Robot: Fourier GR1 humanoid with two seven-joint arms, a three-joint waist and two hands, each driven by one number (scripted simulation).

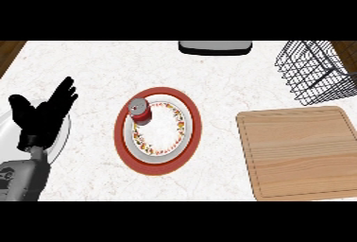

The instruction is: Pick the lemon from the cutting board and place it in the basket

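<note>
The wooden cutting board (300,153) lies at the right of the counter, and no lemon shows on it or anywhere else in view. The black wire basket (314,71) stands at the back right, behind the board; nothing is visible inside it. My left hand (43,113) rests at the left edge, fingers straight and pointing up, holding nothing. My right hand does not show.
A red-rimmed plate (158,131) with a patterned inner plate lies mid-counter, a small red can (140,109) on its upper left. A grey-and-black object (214,47) sits at the back edge. A pale round dish (61,137) lies under my left hand.
</note>
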